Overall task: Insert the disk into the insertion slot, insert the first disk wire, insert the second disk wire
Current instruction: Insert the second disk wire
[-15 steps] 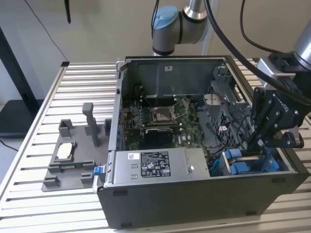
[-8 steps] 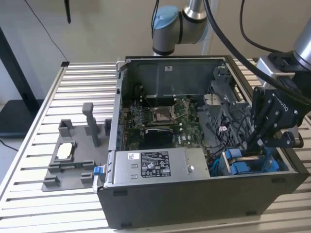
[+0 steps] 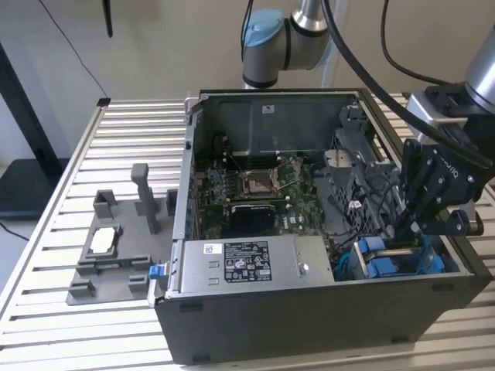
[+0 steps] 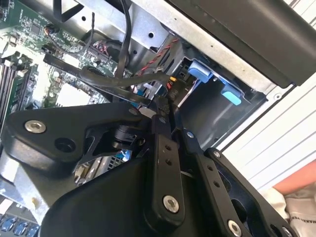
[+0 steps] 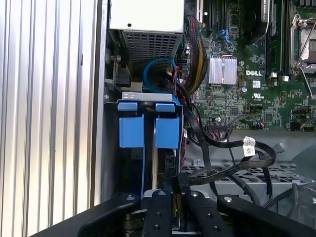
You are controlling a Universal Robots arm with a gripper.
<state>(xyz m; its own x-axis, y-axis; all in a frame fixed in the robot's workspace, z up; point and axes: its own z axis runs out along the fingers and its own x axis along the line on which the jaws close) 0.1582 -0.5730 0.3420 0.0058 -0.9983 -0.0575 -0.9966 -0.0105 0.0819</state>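
The pincer [image 5: 174, 185], fingers nearly together, pinches a black wire beside the blue-edged insertion slot [image 5: 148, 129]

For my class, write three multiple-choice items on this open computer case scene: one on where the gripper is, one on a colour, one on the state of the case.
1. Where is the gripper?
A. Over the grey fixture outside the case
B. Down at the drive cage in the case's corner, at the exterior view's right
C. Above the processor socket

2. What colour are the plastic tabs on the drive cage?
A. Red
B. Yellow
C. Blue

3. How is the computer case?
A. Open, motherboard exposed
B. Closed by a side panel
C. Upside down

Answers: 1 B, the gripper's black linkage reaches into that corner. 2 C, both tabs look bright blue. 3 A, the board is visible inside.
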